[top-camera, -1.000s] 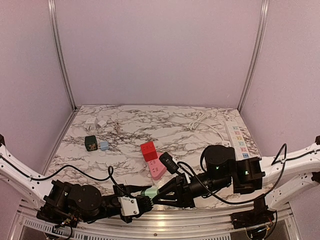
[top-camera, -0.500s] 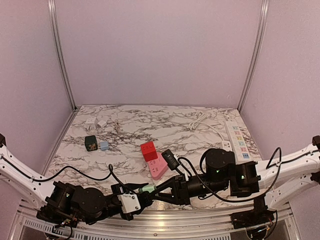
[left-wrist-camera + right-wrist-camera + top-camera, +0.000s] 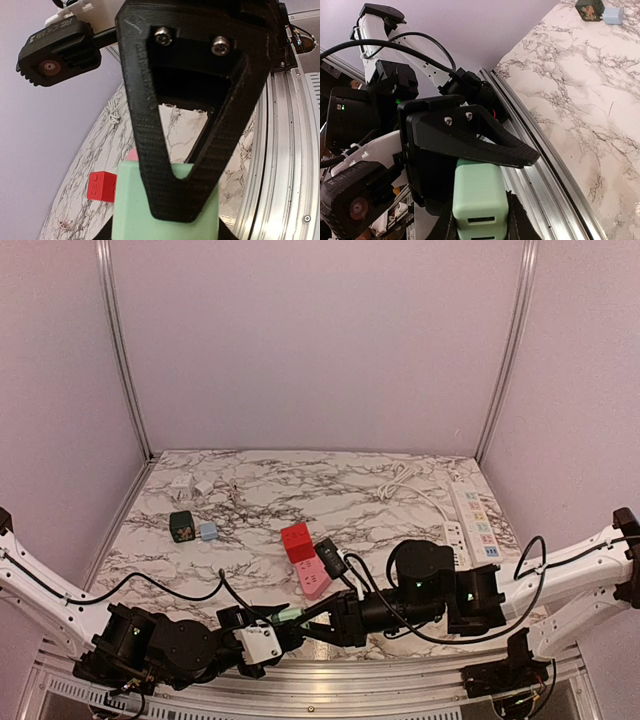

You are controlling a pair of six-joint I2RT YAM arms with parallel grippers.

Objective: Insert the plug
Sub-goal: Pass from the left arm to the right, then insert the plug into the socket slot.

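A mint-green plug point(image 3: 292, 616) is held in the air over the table's front edge, between both arms. My left gripper point(image 3: 280, 623) is shut on it. In the left wrist view its black triangular finger point(image 3: 172, 150) lies flat across the plug point(image 3: 130, 210). My right gripper point(image 3: 308, 619) comes in from the right and is shut on the plug's other end. In the right wrist view its two fingers flank the plug point(image 3: 477, 195), whose two slots face the camera. A pink power strip point(image 3: 316, 578) lies at the table's middle.
A red cube adapter point(image 3: 297, 538) sits on the pink strip. A white power strip point(image 3: 470, 520) with its cable lies at the right. A dark cube point(image 3: 182, 526), a blue adapter point(image 3: 208, 531) and white adapters point(image 3: 190, 485) lie at the left.
My right arm has moved left toward the left arm and its fingers have stayed closed round the green plug. The plug and my left gripper have shifted slightly left and up.
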